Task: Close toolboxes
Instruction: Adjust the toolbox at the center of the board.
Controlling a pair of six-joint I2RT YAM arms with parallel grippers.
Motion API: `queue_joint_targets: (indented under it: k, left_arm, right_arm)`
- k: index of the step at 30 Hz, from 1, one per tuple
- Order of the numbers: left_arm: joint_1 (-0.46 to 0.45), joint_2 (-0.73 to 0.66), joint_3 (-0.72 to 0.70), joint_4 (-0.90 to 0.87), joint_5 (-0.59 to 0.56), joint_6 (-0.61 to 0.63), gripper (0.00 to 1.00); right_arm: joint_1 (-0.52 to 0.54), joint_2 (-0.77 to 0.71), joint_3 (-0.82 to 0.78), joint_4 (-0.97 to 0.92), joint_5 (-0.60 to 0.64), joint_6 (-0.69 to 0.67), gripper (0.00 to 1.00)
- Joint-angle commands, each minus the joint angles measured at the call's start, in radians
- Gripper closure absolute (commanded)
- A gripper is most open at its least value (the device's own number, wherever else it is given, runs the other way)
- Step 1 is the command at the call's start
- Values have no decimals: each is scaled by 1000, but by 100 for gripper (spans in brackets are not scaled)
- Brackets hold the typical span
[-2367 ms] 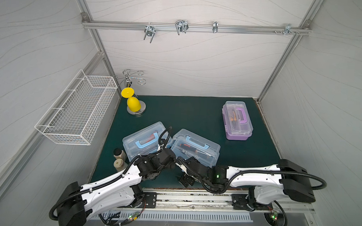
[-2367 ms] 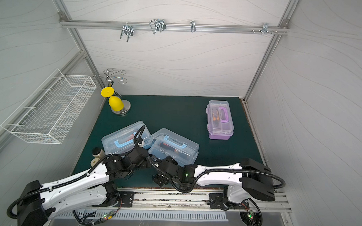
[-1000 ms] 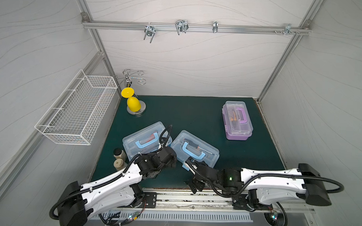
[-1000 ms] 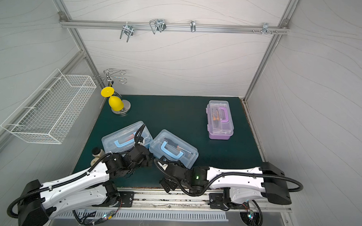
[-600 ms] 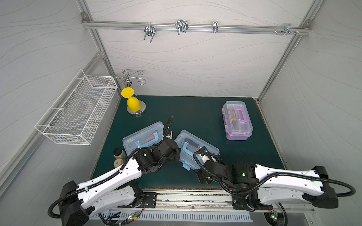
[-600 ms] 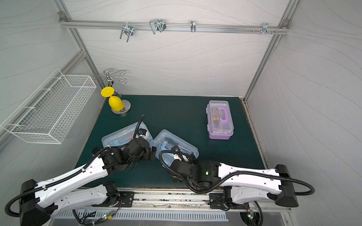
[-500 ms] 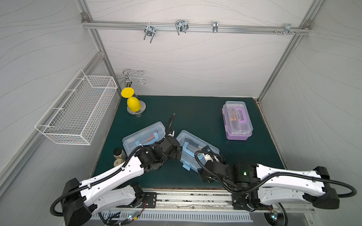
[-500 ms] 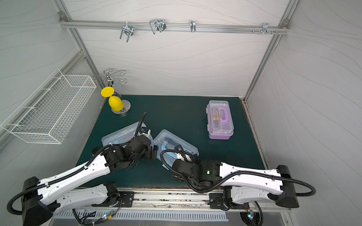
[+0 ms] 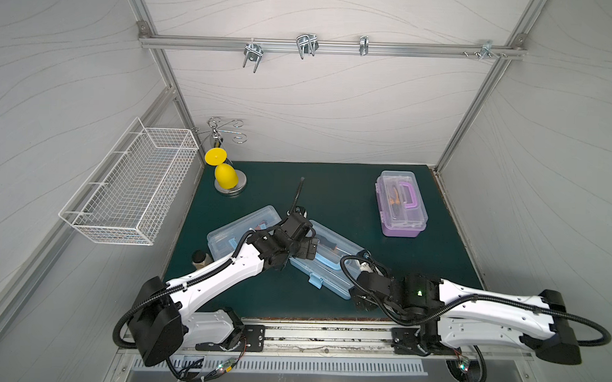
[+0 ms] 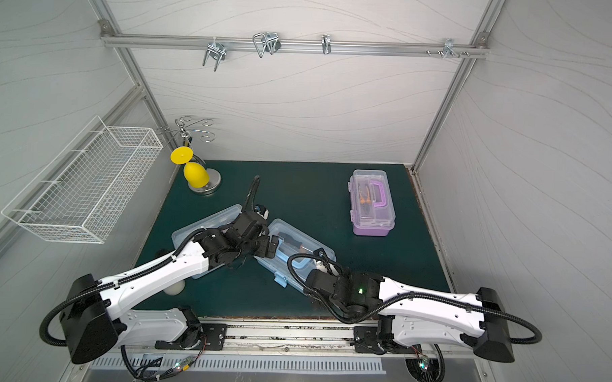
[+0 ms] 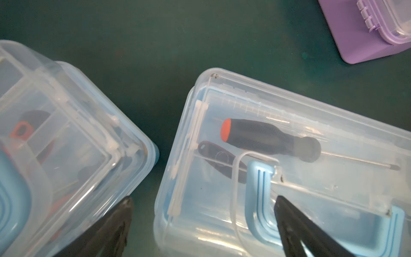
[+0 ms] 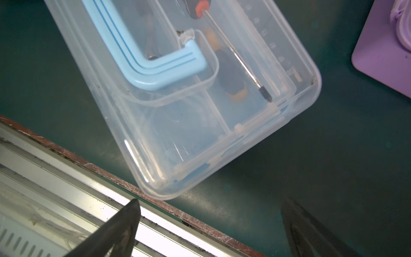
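Note:
Three toolboxes lie on the green mat. The purple toolbox sits at the back right with its clear lid down. A light-blue toolbox lies at the left, partly under my left arm. The middle light-blue toolbox lies diagonally, lid down, handle flat, a blue latch tab sticking out on its near side. My left gripper hangs open above this box's left end, one fingertip over the handle. My right gripper stands open just off the box's near right corner, over the mat's front edge.
A white wire basket hangs on the left wall. A yellow goblet on a metal stand is at the back left. A small jar stands at the mat's left front. The metal rail runs along the front edge.
The middle toolbox has turned to lie more diagonally. My left arm has reached further in, over its left end. My right arm has swung right, from the box's front to its near right corner.

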Motion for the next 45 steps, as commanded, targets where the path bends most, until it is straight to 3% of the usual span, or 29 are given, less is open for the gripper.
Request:
queue_joint_targets:
  k: [1,8,18,28,45]
  left_arm:
    - [5,42,56,45,23,27,1]
    - [8,95,57,57,19,28,1]
    - [9,104,20,63,62,4,1]
    - [6,97,-10,73,97,-21,1]
    - [-41,110,44,-10,21,-2,1]
  right_arm:
    - [-34,16,-10,39,-32,18,1]
    - [-170,19,-24,71,-50,-3,1]
    - [-396,60,15,87,-89,-135,2]
    - [-629,148,71,202,-219,-268,7]
    - [-777,405,252,291,-337,-369,9]
